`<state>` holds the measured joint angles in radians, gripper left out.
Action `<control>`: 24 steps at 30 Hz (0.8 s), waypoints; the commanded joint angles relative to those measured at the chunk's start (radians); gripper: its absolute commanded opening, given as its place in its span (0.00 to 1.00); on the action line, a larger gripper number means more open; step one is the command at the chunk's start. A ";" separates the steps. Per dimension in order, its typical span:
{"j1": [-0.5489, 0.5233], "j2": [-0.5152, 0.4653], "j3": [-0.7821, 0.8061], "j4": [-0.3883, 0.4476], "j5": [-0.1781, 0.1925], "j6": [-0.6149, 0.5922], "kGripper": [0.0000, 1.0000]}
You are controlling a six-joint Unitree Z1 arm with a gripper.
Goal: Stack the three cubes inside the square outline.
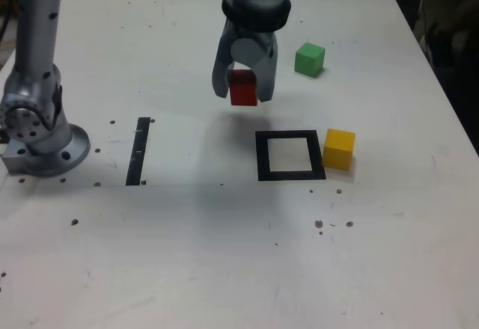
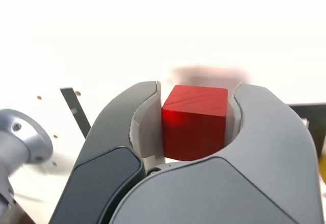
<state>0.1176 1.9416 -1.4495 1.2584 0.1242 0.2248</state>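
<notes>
White matte tabletop (image 1: 224,254). My grey gripper (image 1: 242,90) clamping small matte red cube (image 1: 243,87), hovering left-far of thick black square outline (image 1: 290,155); frame empty, nothing stacked. Yellow cube (image 1: 338,148) touching its right edge, green cube (image 1: 309,59) far right, both waiting.

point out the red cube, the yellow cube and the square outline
red cube (image 2: 195,127): wrist view, front face between the jaws
yellow cube (image 1: 338,149): exterior view, front face
square outline (image 1: 263,157): exterior view, left black bar
</notes>
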 commanded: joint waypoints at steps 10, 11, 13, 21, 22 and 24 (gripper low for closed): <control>-0.124 0.129 -0.207 0.080 -0.042 -0.136 0.14; -0.129 0.141 -0.220 0.085 -0.048 -0.137 0.14; -0.135 0.160 -0.235 0.089 -0.059 -0.138 0.14; -0.153 0.181 -0.236 0.090 -0.078 -0.154 0.14; -0.157 0.185 -0.235 0.090 -0.079 -0.159 0.14; -0.164 0.192 -0.236 0.090 -0.083 -0.166 0.14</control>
<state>-0.0435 2.1251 -1.6868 1.3446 0.0447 0.0617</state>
